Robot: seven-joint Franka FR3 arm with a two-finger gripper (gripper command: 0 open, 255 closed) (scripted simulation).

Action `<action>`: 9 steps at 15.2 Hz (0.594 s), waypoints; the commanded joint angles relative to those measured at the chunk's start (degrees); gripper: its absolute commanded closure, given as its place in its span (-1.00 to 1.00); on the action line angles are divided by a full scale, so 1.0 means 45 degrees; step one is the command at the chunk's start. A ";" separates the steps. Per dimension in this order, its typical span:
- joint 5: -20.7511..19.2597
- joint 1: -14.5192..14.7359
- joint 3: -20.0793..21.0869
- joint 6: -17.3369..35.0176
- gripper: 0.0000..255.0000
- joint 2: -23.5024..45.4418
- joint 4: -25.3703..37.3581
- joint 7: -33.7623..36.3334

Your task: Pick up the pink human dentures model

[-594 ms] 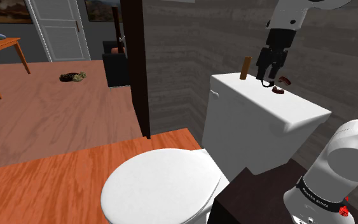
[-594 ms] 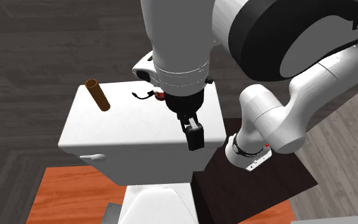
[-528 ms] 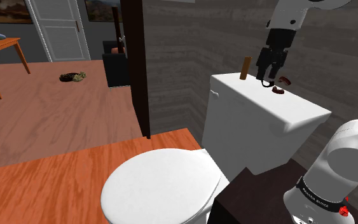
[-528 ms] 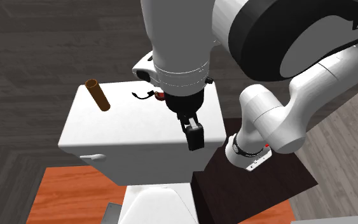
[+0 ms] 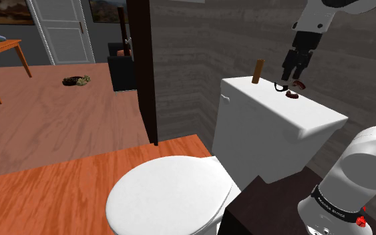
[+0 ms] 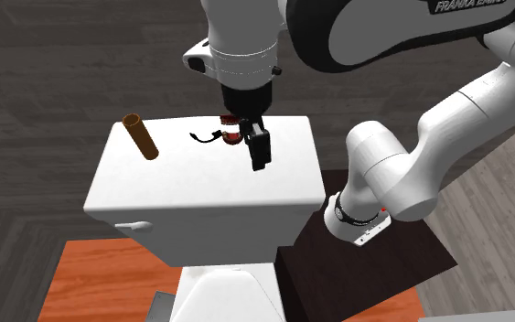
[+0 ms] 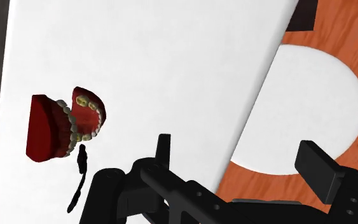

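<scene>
The dentures model [image 7: 63,124] is dark red with yellowish teeth, its two halves hinged open. It lies on the white toilet tank lid [image 7: 171,57] near the wall side. My black gripper [image 7: 241,162] is open with nothing between its fingers, and the dentures lie off to one side of its left finger [image 7: 163,153]. In the second exterior view the gripper [image 6: 258,151] hangs just in front of the dentures [image 6: 231,135] and partly covers them. In the shoulder view the gripper [image 5: 292,71] hovers just above the dentures [image 5: 292,94] on the tank lid [image 5: 266,110].
A brown cylinder [image 6: 140,135] stands tilted at the tank's far corner. A thin black wire-like item [image 6: 205,137] lies beside the dentures. The closed white toilet seat [image 5: 166,197] is below the tank, and a dark wood wall is behind it. The arm's dark stand [image 6: 365,265] adjoins the toilet.
The gripper has moved slightly toward the wall, a little closer to the dentures. The dentures and the cylinder have not moved.
</scene>
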 commanded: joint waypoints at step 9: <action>-0.1678 -0.0657 -0.2730 0.1197 -1.00 0.1125 0.0868 -0.3024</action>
